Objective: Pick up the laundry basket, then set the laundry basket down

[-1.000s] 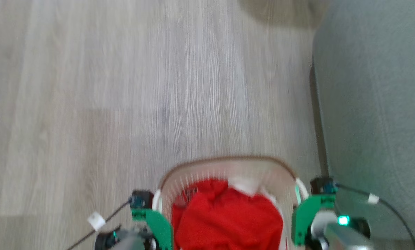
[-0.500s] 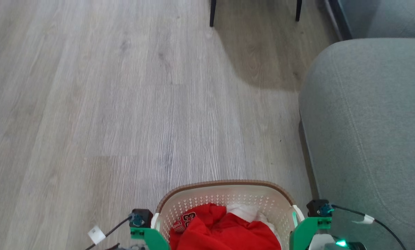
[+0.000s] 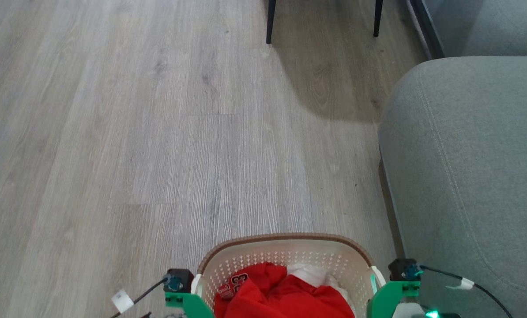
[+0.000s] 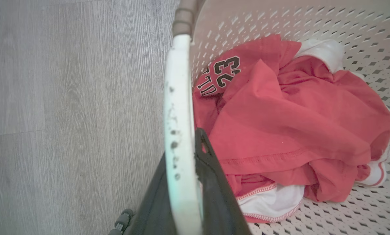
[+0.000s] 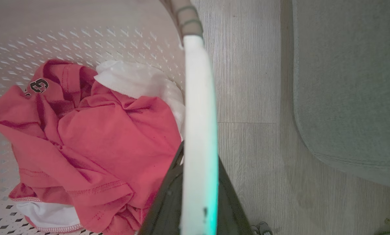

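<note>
The left gripper (image 4: 182, 147) and right gripper (image 5: 200, 153) each pinched a white handle (image 4: 177, 81) of the laundry basket (image 3: 290, 255), held close before the robot, with the wood floor (image 3: 157, 132) and grey sofa (image 3: 466, 176) beyond. It seemed the carry step. The next move called for lowering both arms evenly before letting go.

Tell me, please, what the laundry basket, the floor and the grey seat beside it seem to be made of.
Laundry basket: moulded plastic, matt cream, judging by the regular diamond perforations; its brown rim looks like woven-pattern plastic, though real wicker can't be excluded. Floor: grey wood-grain planks, low sheen, wood or laminate. Grey seat: upholstery fabric, matt, with a stitched seam.
</note>
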Controlling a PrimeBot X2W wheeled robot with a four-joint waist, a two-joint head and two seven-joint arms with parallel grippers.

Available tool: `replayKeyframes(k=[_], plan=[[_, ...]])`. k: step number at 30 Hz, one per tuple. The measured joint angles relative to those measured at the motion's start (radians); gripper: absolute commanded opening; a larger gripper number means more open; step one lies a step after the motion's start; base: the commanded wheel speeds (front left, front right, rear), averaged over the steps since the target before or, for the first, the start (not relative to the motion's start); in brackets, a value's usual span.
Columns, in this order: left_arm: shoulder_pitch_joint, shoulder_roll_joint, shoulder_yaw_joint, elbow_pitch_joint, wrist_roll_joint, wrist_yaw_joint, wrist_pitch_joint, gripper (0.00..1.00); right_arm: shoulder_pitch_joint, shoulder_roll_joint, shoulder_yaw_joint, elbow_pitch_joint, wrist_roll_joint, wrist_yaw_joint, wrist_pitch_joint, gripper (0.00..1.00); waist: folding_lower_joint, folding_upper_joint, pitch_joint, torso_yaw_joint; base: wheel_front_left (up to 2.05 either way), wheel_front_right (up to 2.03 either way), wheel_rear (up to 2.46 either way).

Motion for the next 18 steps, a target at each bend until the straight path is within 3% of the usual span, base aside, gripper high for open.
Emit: replayKeyframes(k=[18], plan=[[-0.003,0.0,-0.032,0.022,-0.034,-0.007,-0.013,0.0,-0.008,0.0,0.093,0.01,0.089,0.0,-0.026,0.0,0.0001,0.0,0.005,-0.005,0.0,0.0,0.0]])
